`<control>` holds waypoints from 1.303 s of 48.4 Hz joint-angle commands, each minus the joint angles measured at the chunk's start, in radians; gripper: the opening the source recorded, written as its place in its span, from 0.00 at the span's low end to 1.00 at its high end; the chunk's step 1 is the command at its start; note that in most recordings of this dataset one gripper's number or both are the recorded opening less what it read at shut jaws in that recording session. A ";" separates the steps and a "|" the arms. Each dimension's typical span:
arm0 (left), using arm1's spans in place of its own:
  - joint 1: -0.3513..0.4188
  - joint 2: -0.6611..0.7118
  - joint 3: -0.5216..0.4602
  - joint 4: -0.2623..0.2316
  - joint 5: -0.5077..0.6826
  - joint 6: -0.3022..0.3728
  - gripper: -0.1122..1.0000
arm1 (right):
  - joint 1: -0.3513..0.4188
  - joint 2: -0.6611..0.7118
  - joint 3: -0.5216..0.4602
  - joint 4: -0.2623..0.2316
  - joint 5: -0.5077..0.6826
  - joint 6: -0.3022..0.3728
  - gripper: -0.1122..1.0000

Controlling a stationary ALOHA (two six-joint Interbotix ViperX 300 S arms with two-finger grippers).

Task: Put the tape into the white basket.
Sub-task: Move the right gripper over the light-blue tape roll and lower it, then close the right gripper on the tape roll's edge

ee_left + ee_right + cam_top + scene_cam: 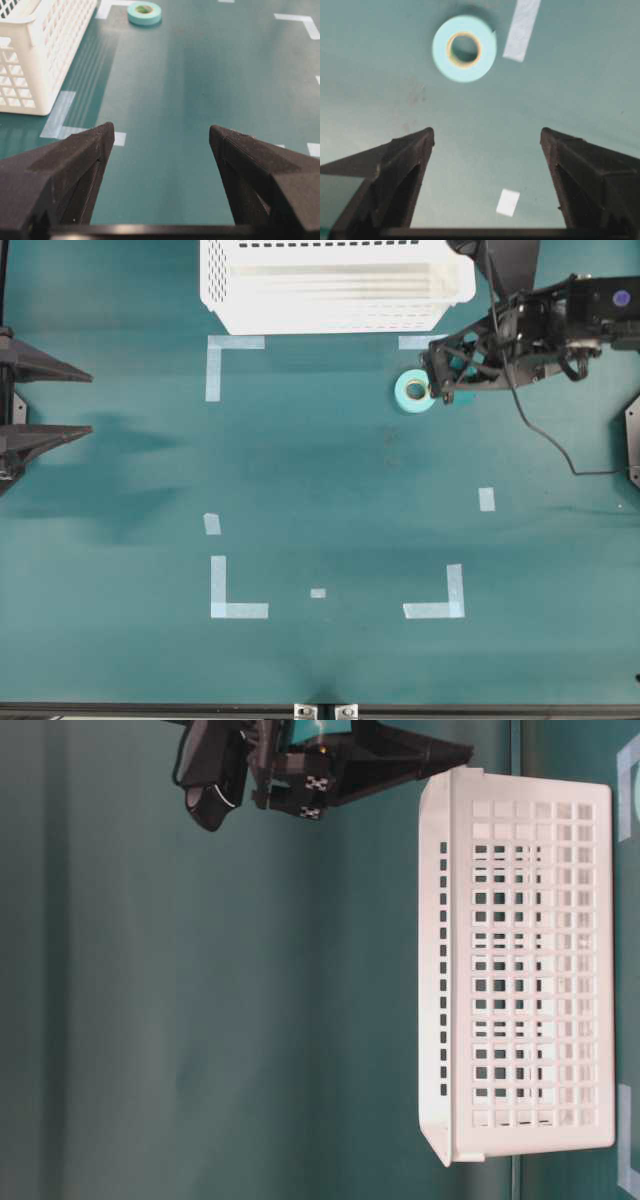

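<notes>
Tape, a small mint-green ring-shaped roll with a pale tan core, lies flat on the dark green table. It sits near the big white plastic basket with small holes in its sides, but it is outside the basket, a little in front of the basket's right corner. A short pale-blue tape strip lies between the roll and the basket. The right black gripper hangs just beside the roll on its right side, and its fingers are spread wide with nothing between them. In the right wrist view the roll lies ahead of the two black fingers, not touching them, and a small pale square lies on the table between the fingers. The left black gripper is at the far left edge of the table, well apart from the roll, and its fingers are also spread wide and hold nothing. Pale-blue corner marks are stuck on the table.
</notes>
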 commanded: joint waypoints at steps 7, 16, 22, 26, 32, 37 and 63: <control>0.005 0.008 -0.012 0.002 -0.006 0.000 0.39 | -0.029 0.005 0.000 -0.003 -0.081 -0.002 0.93; 0.005 0.008 -0.012 0.002 -0.006 0.000 0.39 | -0.037 0.049 0.000 0.000 -0.117 -0.002 0.94; 0.005 0.008 -0.012 0.002 -0.006 0.000 0.39 | -0.037 0.077 -0.005 0.003 -0.120 0.000 0.94; 0.005 0.008 -0.012 0.002 -0.006 0.000 0.39 | -0.038 0.091 -0.008 0.002 -0.121 0.002 0.94; 0.005 0.008 -0.012 0.002 -0.005 0.000 0.39 | -0.040 0.110 -0.009 0.003 -0.126 0.002 0.94; 0.005 0.008 -0.012 0.002 -0.006 0.000 0.39 | -0.041 0.130 -0.006 0.002 -0.132 0.002 0.94; 0.005 0.008 -0.012 0.002 -0.006 0.000 0.39 | -0.054 0.227 -0.002 0.003 -0.232 0.006 0.94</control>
